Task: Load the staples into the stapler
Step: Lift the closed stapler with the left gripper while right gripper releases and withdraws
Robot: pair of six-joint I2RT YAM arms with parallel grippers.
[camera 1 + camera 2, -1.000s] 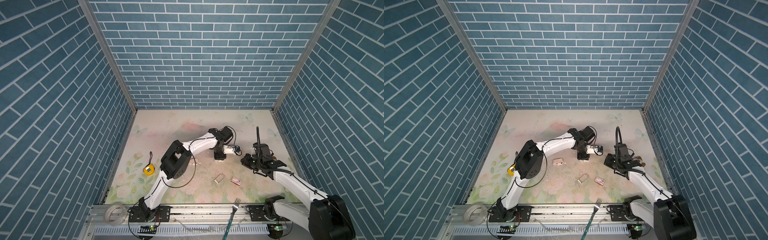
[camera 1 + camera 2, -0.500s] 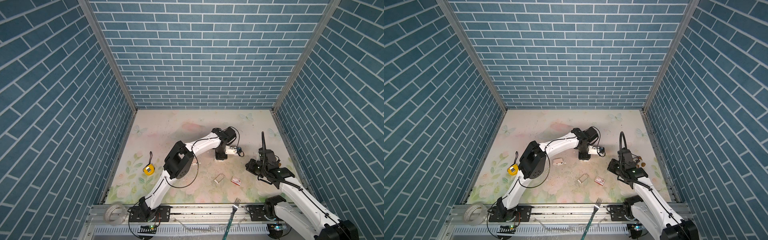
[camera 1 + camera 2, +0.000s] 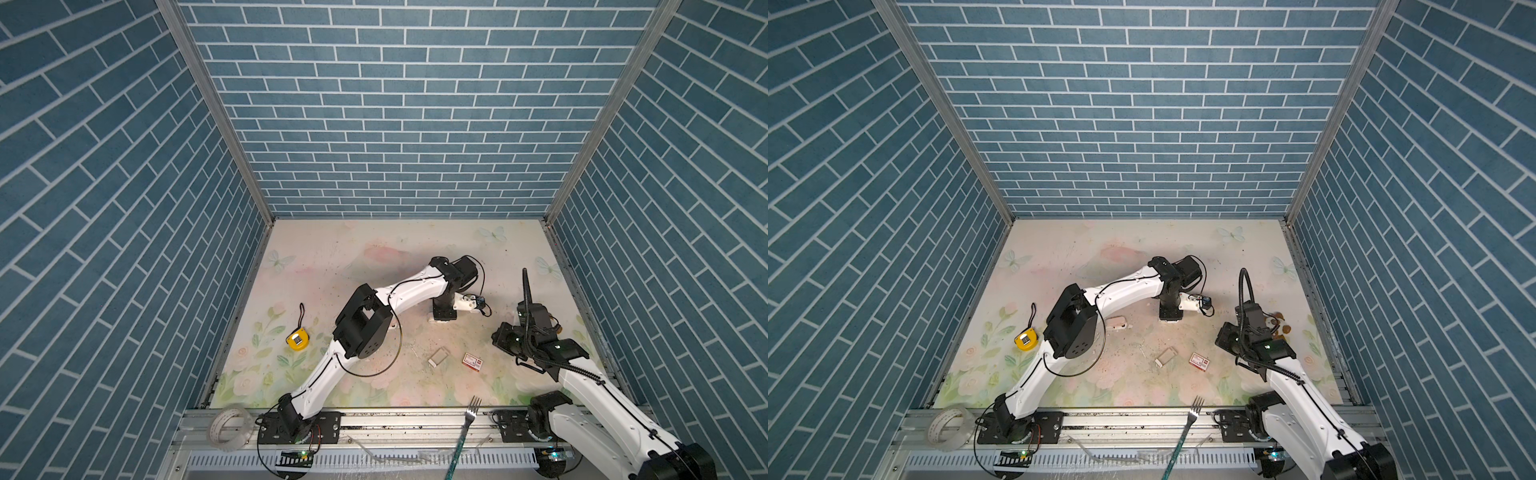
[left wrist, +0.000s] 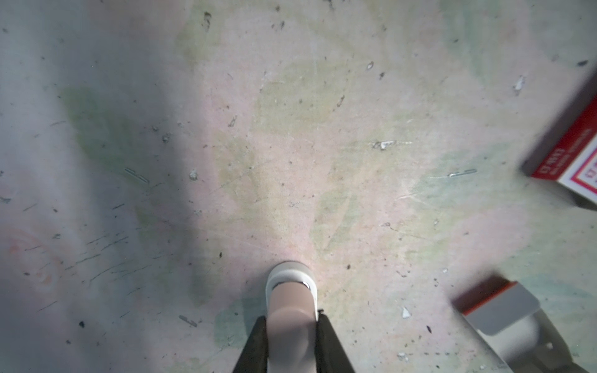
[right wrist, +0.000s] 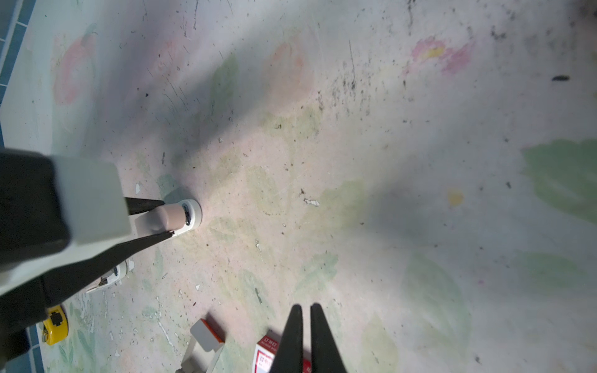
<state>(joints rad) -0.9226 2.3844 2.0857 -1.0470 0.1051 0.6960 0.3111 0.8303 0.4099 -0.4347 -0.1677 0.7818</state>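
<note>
Left gripper (image 4: 290, 318) clenched on stapler (image 4: 290, 287), holding it flat on table (image 4: 290, 145). Right gripper (image 5: 306, 306) nearly closed, empty, above box (image 3: 473, 361). Staples (image 3: 438, 356) lie near box, untouched. Likely the fetch step: right gripper must open, then pinch a strip.

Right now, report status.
Left gripper shut on stapler. Right gripper shut, empty, by box. Staples untouched. Nothing blocks them.
</note>
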